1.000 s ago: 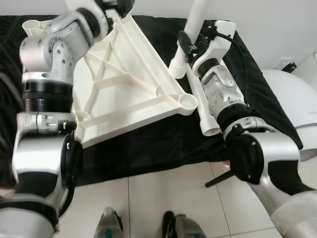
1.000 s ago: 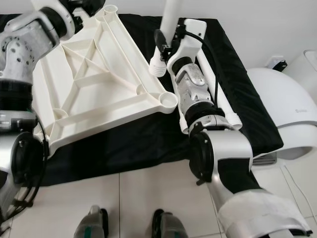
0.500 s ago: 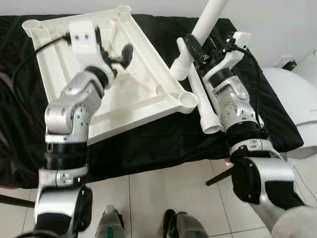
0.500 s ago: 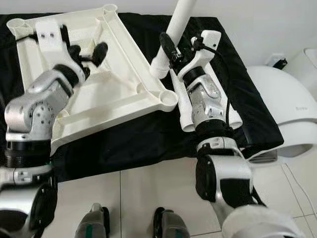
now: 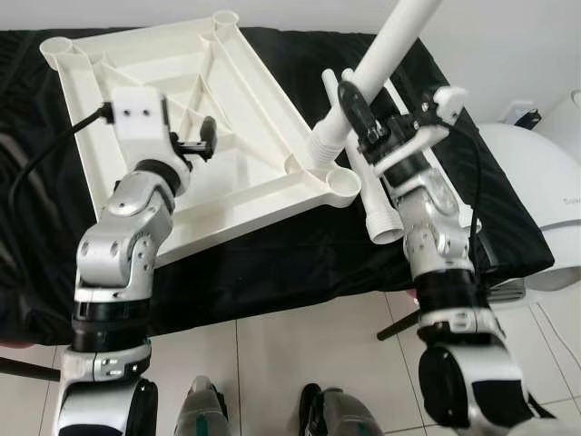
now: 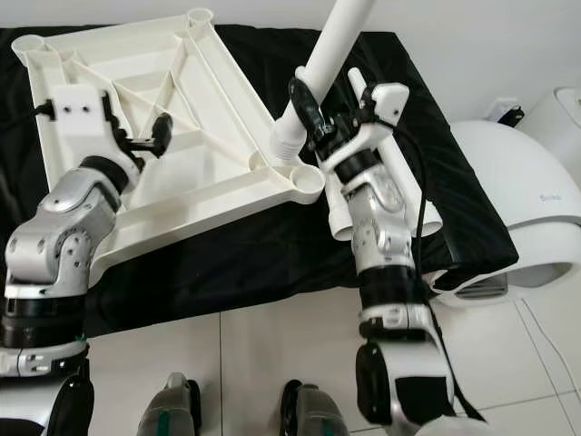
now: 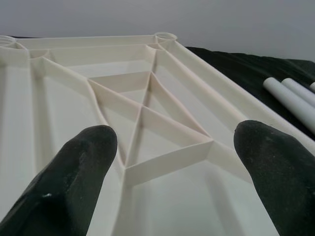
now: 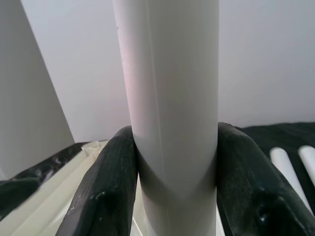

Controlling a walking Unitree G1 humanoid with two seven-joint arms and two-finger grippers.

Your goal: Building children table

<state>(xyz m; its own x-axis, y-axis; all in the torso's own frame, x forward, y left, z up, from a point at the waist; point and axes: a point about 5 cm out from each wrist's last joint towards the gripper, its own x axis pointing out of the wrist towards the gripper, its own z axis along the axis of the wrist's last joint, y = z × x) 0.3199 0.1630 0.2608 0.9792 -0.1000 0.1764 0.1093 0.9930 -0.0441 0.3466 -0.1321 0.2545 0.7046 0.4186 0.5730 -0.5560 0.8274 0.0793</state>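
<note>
Since a second ago the left arm has dropped away from the far edge of the white table top, and the right gripper has swung its white table leg so that the ribbed lower end now sits just beside the near right corner socket of the table top.

The table top lies upside down on a black cloth, its ribbed underside facing up, with round sockets at its corners. It takes up the left and middle of the cloth, and its near right corner points toward the cloth's near edge.

The left gripper hangs over the ribbed underside near the table top's middle. Its fingers are spread wide with nothing between them, and the crossing ribs show in the gap.

The right gripper is clenched around the table leg, one black finger pressed to each side of the tube. The leg slants up and away toward the far right. Whether its threaded end has actually entered the socket is hard to judge from these angles.

More white legs lie flat on the cloth along its right edge, partly hidden behind the right arm.

A white rounded appliance stands on the tiled floor beyond the cloth's right edge.
</note>
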